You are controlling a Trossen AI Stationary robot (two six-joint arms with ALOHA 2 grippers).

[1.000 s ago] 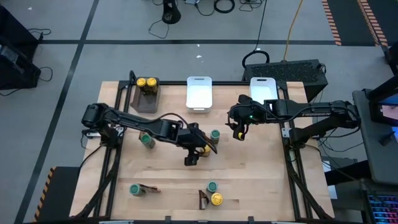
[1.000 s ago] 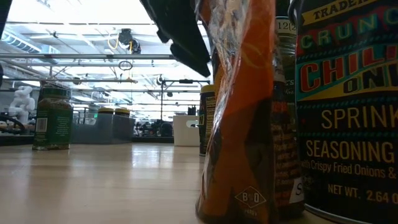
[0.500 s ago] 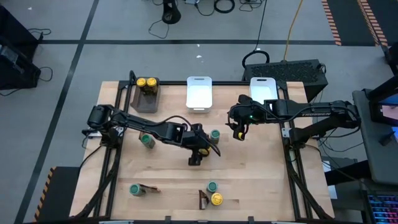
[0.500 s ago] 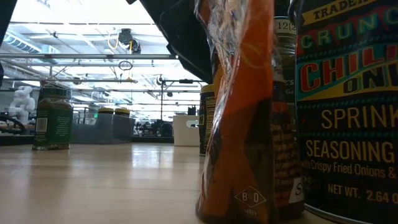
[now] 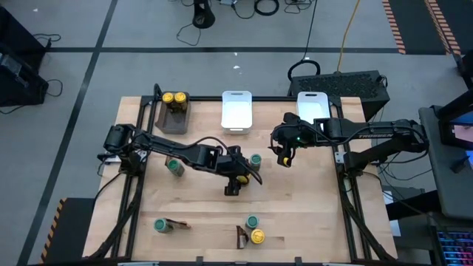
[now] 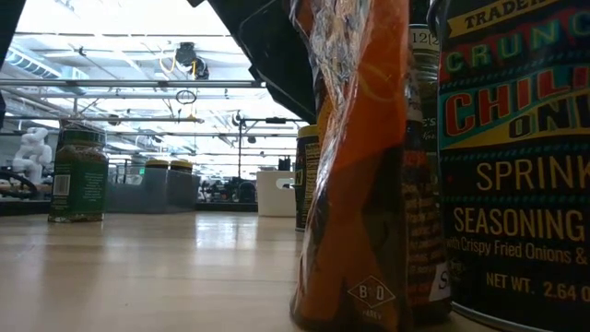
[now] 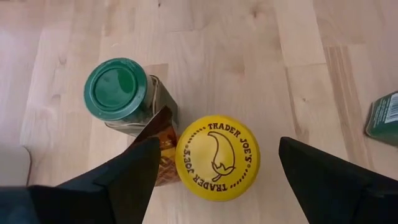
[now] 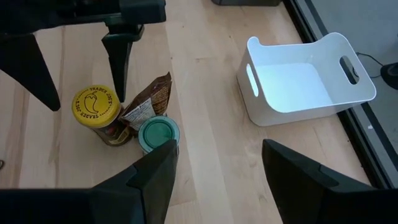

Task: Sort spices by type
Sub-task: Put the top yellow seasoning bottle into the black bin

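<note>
A lidded jar (image 7: 217, 157), a packet (image 7: 160, 142) and another jar (image 7: 119, 91) cluster mid-table (image 5: 310, 214), touching

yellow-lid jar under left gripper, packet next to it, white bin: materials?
Yellow-lid jar: lid looks matte printed plastic or metal, can't tell which. Packet: crinkly glossy film, brown with a label. White bin: smooth moulded plastic, likely, with cut-out handles.

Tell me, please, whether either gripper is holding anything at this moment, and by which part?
Nothing is held. The left gripper hangs with open jaws on either side of the yellow-lidded jar, not touching it. The right gripper is open and empty.
</note>
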